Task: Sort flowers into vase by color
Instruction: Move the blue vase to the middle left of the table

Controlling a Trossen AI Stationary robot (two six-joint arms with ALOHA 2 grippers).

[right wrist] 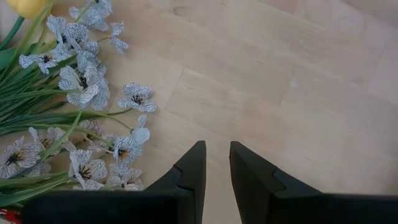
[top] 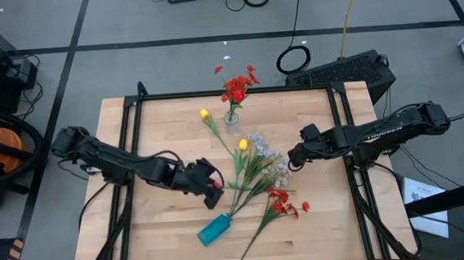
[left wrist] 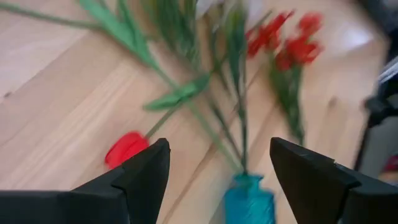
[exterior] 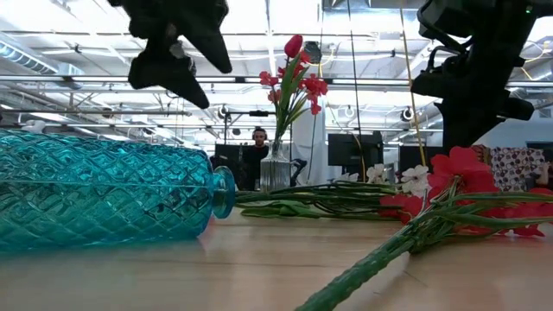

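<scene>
Desk: wooden. Left gripper released, empty, above the desk's middle beside the loose flowers, which lie near the centre. Right gripper nearly clenched, holding nothing, toward the right edge. Teal vase on its side near the front edge. Clear vase, upright near the back edge, holds red stems.

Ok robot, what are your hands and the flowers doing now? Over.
Left hand open, empty, above the teal vase lying down. Right hand nearly closed, empty, by the white flowers. Red flowers in the clear vase.
</scene>
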